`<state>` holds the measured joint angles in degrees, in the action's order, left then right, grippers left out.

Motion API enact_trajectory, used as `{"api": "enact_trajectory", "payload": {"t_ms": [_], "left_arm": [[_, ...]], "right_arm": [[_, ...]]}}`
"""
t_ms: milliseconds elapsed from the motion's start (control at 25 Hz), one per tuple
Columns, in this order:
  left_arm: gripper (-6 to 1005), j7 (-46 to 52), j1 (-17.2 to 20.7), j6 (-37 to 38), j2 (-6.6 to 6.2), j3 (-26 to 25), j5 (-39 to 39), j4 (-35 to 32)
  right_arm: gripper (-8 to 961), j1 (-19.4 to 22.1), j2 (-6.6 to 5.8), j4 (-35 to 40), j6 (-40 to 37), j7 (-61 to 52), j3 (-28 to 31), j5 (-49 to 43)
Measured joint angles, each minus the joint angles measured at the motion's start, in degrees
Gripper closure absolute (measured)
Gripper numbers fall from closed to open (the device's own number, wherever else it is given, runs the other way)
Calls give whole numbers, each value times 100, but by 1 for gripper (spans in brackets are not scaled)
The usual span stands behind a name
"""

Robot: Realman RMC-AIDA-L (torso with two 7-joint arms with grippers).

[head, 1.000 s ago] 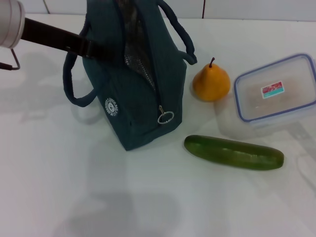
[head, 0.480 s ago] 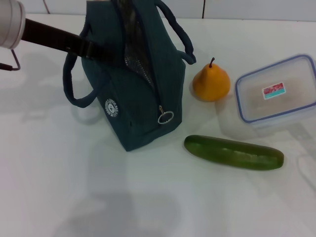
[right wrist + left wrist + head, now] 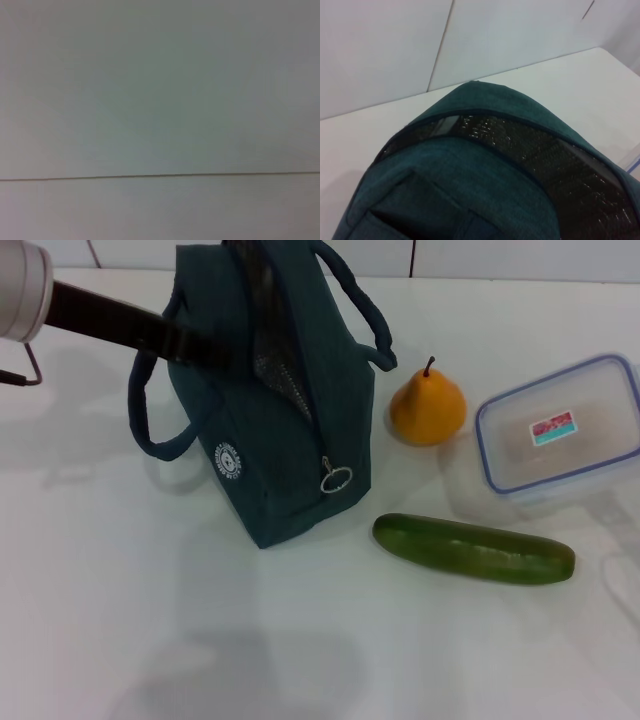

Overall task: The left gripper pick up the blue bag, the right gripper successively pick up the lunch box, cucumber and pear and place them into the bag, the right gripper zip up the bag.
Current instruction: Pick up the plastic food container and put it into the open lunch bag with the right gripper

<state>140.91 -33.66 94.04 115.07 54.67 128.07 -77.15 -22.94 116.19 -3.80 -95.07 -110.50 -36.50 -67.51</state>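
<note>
One blue bag [image 3: 280, 430], one pear [image 3: 428, 405], one cucumber [image 3: 473, 548] on counter, one lunch box [image 3: 560, 430] held above it by the right gripper, left gripper [image 3: 205, 345] reaching slanted downward against the bag's upper side, finger state hidden, cannot tell.

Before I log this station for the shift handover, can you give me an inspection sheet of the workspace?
Surface: white table, bare in front.
Job's things: dark teal-blue fabric bag upright, zip open, silver lining showing; orange-yellow pear beside it; long green cucumber lying in front of the pear; clear blue-rimmed plastic lunch box, lid on, at the right edge.
Clutter: nothing seen.
Grippers: left gripper at the bag's upper left side, fingers hidden; right gripper not in view.
Cables: thin dark loop below the left arm.
Surroundings: white panelled wall behind the table.
</note>
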Motion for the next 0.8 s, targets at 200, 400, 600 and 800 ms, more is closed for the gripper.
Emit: {"api": "enact_trajectory", "payload": {"t_ms": [200, 400, 600, 800], "left_arm": [[958, -6, 0, -3, 2, 0, -3, -15], [958, -56, -6, -15, 10, 0, -12, -20], [958, -78, -38, -25, 15, 0, -9, -31], [958, -81, -93, -26, 1, 0, 16, -34]], "right_arm": [[859, -42, 0, -39, -152, -155, 11, 19], [859, -88, 0, -83, -266, -283, 113, 23], [858, -142, 0, -146, -381, -394, 262, 27], [858, -148, 0, -167, -404, -414, 332, 28]]}}
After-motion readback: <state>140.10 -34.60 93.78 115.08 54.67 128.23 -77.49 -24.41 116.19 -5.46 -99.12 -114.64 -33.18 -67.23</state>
